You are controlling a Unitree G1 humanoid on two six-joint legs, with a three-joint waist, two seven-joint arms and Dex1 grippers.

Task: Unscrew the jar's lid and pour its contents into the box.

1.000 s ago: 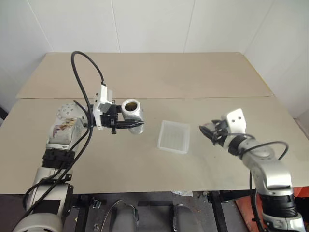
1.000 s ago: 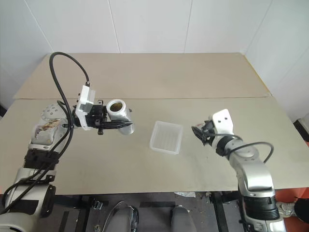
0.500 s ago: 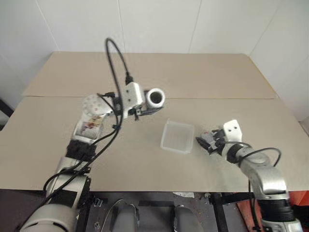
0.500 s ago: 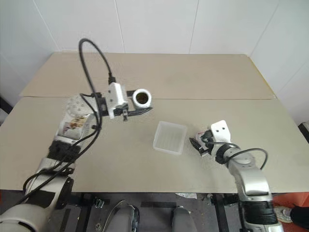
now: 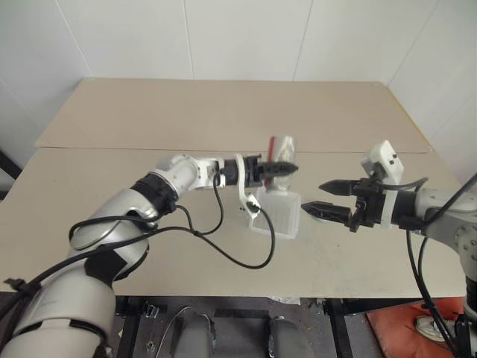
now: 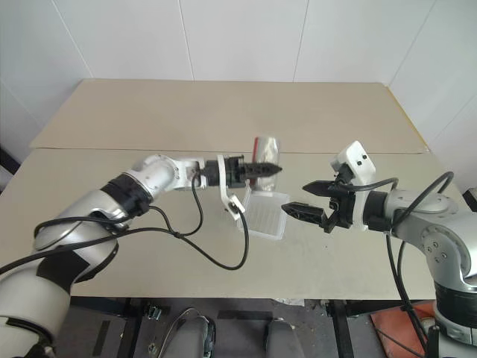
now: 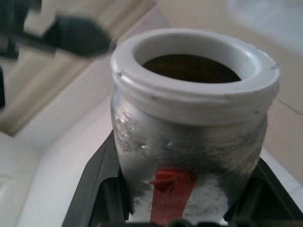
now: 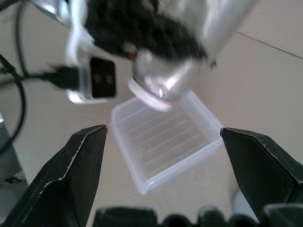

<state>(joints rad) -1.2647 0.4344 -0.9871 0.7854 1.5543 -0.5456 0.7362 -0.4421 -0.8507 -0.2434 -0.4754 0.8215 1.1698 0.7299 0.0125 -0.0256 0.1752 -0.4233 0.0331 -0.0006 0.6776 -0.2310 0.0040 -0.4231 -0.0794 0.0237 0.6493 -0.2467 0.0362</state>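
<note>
While tipped over box (image 5: 277, 215), jar (image 5: 282, 152) sits clamped between left jaws.

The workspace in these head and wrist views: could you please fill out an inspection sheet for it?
Surface: beige table, two boards meeting at a seam.
Job's things: jar uncapped, brown inside, tipped above the box; box lies flat on the table.
Clutter: nothing seen.
Grippers: left gripper shut on the jar; right gripper open, holding nothing, beside the box.
Cables: black cable loops under the left arm; another by the right arm.
Surroundings: white walls.
</note>
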